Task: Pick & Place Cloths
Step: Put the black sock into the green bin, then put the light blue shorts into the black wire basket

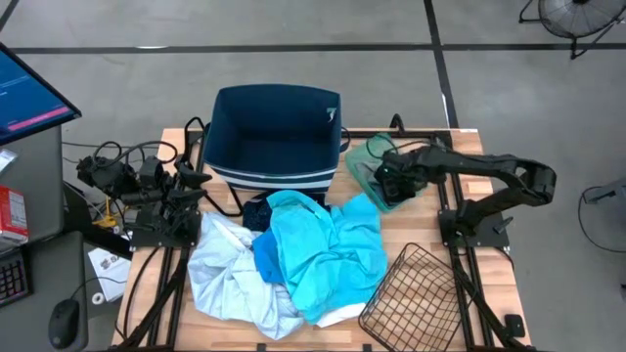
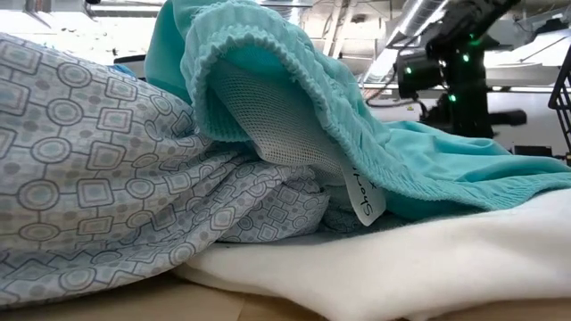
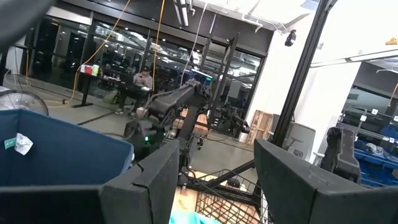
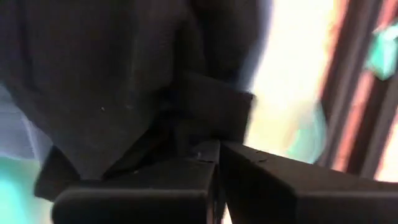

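Hiding its clamped tips, right pincer (image 1: 383,182) meets green cloth (image 1: 370,156).

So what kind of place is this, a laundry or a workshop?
Probably a robotics lab or industrial test hall, not a laundry. The wooden table carries two mounted robot arms; around it lie a bare concrete floor, a monitor, and metal frames and cables in the hall behind.

Cloths (image 1: 293,259) lie heaped before the bin (image 1: 274,137), left of the wire basket (image 1: 416,293).
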Controlling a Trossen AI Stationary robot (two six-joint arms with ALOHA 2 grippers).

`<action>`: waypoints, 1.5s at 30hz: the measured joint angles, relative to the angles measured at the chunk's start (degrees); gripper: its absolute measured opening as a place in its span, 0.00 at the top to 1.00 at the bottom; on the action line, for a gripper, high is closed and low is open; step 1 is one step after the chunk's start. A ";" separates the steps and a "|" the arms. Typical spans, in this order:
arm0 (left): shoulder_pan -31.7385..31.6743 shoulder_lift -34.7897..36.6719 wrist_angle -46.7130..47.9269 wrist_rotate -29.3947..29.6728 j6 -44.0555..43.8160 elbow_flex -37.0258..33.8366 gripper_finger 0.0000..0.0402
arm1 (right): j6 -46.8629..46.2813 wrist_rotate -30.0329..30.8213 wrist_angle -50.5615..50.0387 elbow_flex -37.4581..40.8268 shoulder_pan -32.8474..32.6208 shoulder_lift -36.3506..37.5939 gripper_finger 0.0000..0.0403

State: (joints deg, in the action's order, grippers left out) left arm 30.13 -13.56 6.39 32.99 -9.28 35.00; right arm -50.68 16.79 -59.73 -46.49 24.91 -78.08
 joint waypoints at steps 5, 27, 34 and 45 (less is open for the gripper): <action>0.02 0.01 0.02 0.00 -0.01 0.00 0.52 | -4.06 -0.52 8.06 5.21 -0.02 0.00 1.00; 0.00 0.00 -0.04 0.00 -0.07 0.00 0.52 | 11.04 1.45 -6.41 -17.97 0.62 0.57 0.91; 0.02 0.01 -0.04 -0.64 -0.15 0.00 0.52 | 15.99 1.92 -7.26 -32.79 -8.28 0.57 0.76; 0.02 -3.27 -0.33 -3.76 -0.17 0.00 0.52 | 4.88 3.16 -2.21 -36.16 -33.99 -0.20 0.50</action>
State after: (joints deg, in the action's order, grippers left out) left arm 30.15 -16.84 6.07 29.24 -9.45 35.00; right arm -45.80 19.95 -61.94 -82.65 -9.08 -78.28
